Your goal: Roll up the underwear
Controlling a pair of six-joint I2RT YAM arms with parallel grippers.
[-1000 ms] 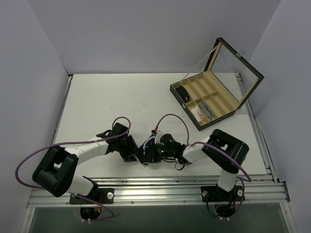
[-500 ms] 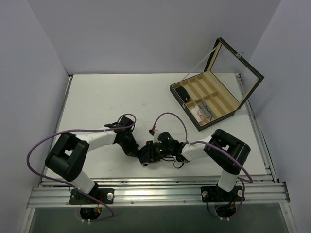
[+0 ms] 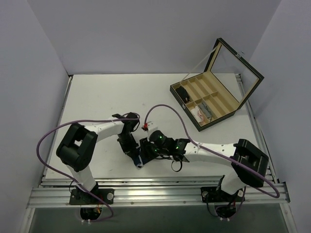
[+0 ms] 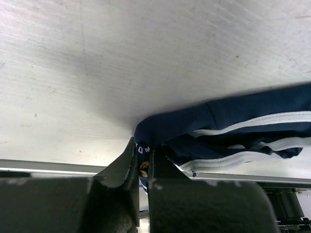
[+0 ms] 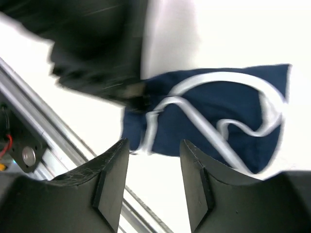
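On the left tool [image 4: 143, 162] we see the jaws drawn in narrow, pinching a corner of the underwear [image 4: 228, 124] between them, low over the bench [image 4: 146, 58]. From that pinch the navy cloth with its white trim runs off to the right in a crumpled fold. It lies on the bench, close to the metal rail [image 4: 43, 167] at the front edge.

Over to the right tool [image 5: 154, 145]: jaws spread apart, nothing clamped that we can see. The cloth lies just ahead of its fingertips, with white trim looping across it. The left tool shows there as a dark blur at the cloth's left corner.

From above, we have both arms meeting nose to nose at the front middle of the bench, the cloth almost hidden between them. Well apart, at the far right, sits a wooden box [image 3: 218, 92], lid raised.
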